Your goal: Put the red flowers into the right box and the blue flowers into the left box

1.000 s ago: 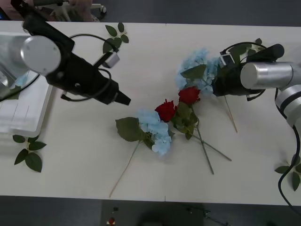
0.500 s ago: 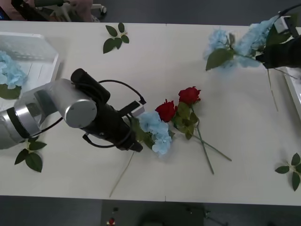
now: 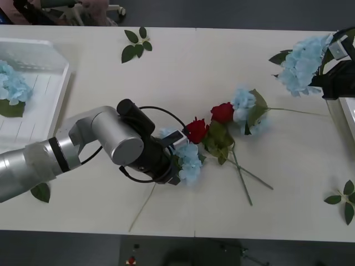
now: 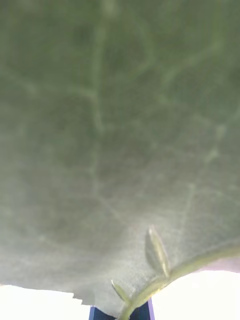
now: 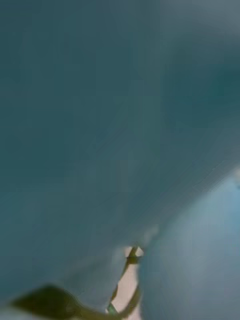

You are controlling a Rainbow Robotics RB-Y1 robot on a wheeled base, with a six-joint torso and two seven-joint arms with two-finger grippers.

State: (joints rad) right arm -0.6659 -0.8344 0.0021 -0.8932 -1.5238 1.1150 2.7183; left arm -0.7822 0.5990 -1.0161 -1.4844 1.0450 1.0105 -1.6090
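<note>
— Flowers everywhere on that table. Where's the left gripper?

— Down in the middle, its black wrist pressed right into a blue hydrangea. That cluster lies on the table with its thin stem running toward the near edge. Up close, the wrist camera is swamped by blurred blue petals, with a bit of green stem low down.

— Has it got hold of it?

— I can't tell. The fingers are buried behind the wrist and the petals.

— And the roses?

— Two red roses, one touching that hydrangea, the other just beyond it, their stems crossing toward the near side. A second blue hydrangea lies against the farther rose, its long stem reaching toward the right.

— The right gripper?

— Far right edge, carrying a third blue cluster lifted off the table. Its camera looks into a big green leaf, with a stem running down to a sliver of blue finger, so it looks clamped on that stem.

— The boxes?

— The left box sits at the far left with a blue hydrangea already lying in it. Of the right box I see just a white rim beneath the right gripper. Loose leaf sprigs lie scattered about.
</note>
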